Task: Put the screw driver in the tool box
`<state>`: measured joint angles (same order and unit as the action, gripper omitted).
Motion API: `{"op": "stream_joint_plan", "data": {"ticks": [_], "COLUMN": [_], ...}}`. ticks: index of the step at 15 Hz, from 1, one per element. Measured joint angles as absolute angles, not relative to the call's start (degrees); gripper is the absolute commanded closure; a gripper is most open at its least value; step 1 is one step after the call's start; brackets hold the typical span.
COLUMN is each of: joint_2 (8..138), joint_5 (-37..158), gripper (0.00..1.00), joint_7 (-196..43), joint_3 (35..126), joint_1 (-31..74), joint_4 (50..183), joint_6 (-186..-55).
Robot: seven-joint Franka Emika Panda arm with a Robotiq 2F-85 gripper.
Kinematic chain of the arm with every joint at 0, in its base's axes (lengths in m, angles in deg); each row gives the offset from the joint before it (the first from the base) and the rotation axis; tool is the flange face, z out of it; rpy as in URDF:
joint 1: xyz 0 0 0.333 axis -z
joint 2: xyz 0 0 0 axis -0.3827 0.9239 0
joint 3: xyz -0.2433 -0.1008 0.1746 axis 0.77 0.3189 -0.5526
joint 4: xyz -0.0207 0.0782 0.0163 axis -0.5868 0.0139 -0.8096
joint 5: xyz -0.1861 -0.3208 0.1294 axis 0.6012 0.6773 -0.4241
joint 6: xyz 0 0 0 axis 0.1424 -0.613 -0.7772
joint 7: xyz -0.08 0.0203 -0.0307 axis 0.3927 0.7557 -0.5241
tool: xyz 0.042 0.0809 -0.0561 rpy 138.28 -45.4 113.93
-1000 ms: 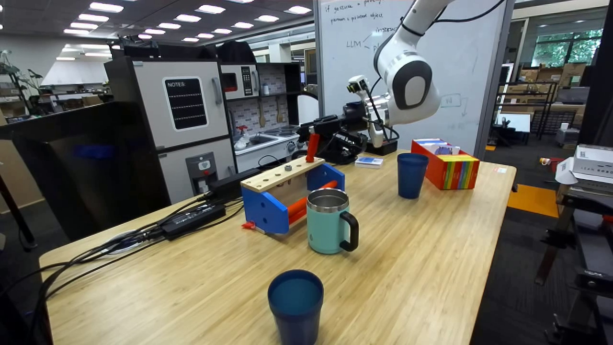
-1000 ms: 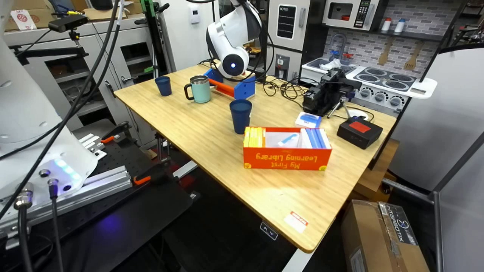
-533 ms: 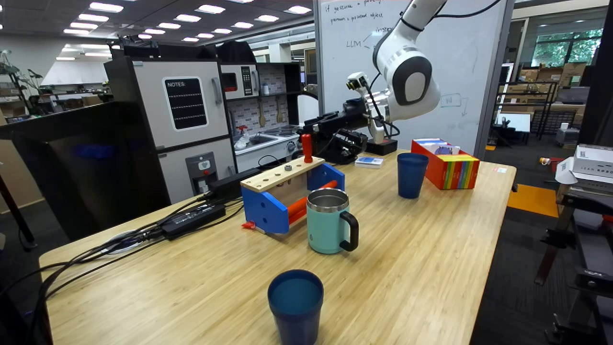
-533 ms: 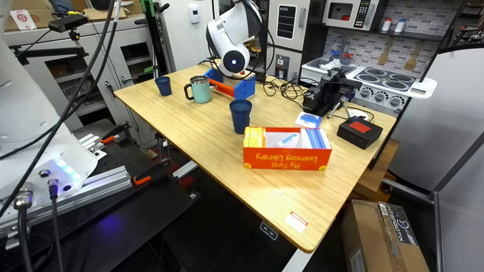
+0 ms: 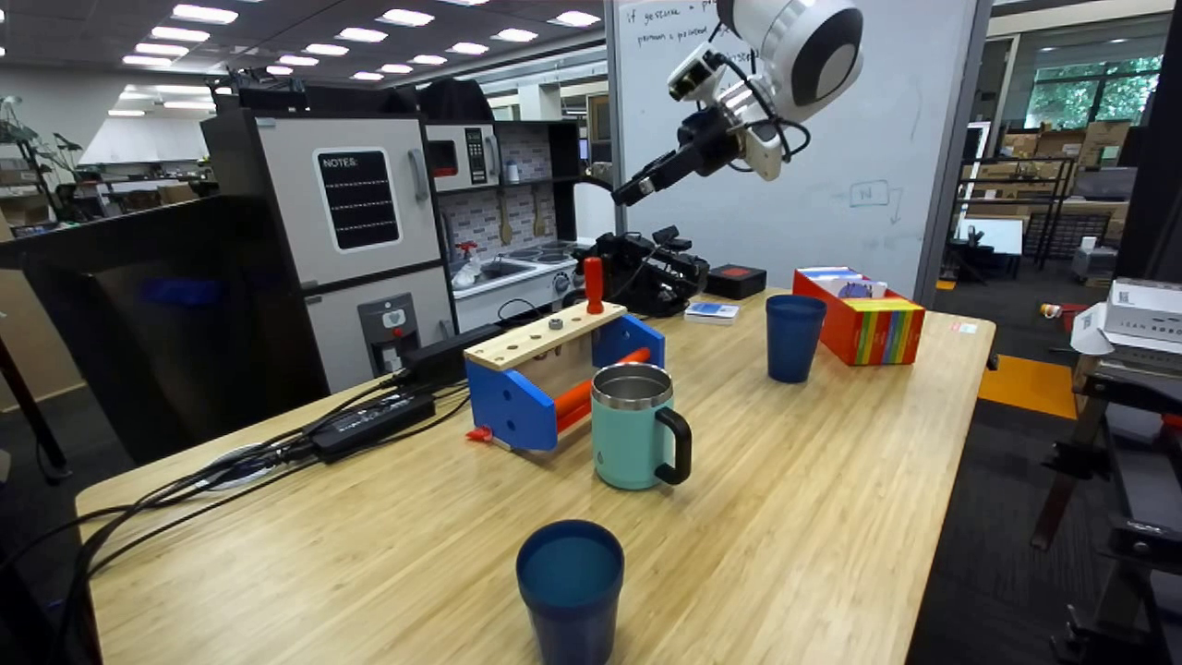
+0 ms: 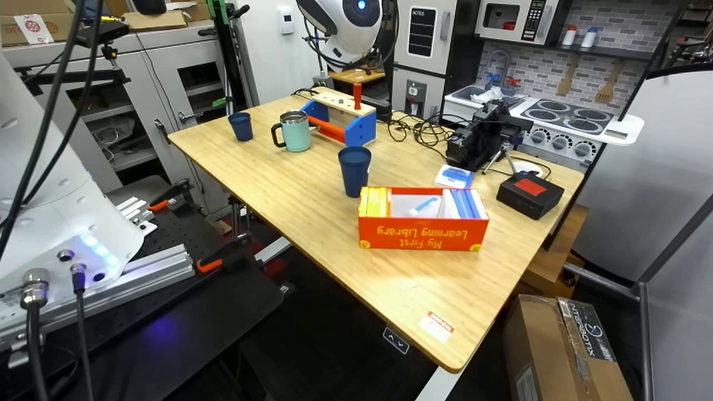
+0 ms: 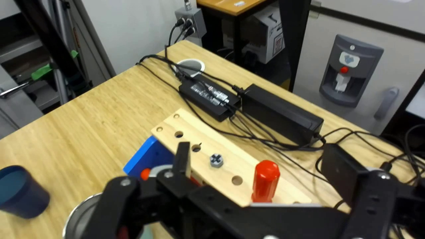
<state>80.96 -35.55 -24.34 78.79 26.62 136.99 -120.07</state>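
Note:
The screw driver has a red handle and stands upright in a hole at one end of the tool box's wooden top; its shaft is hidden. That tool box is a toy with blue sides, a light wood top and a red bar, seen on the table in both exterior views. My gripper hangs in the air above and behind the screw driver, apart from it. In the wrist view, the fingers stand wide apart with the red handle seen beyond the gap. The arm hides the gripper in an exterior view.
A teal mug stands close in front of the tool box. Blue cups and a red book box share the table. Black adapters with cables lie behind the tool box. A bulky black device sits near the back edge.
My gripper has opened and let go of the screw driver, which has gone from slightly tilted to upright. The arm has then risen up and away from the tool box.

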Motion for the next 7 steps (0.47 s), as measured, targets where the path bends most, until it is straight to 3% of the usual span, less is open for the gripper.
{"op": "stream_joint_plan", "data": {"ticks": [7], "joint_2": [69.9], "joint_5": [2.2], "gripper": [0.00], "joint_7": [10.6], "joint_3": [83.6], "joint_1": [25.1], "joint_4": [142.3], "joint_6": [-120.4]}}
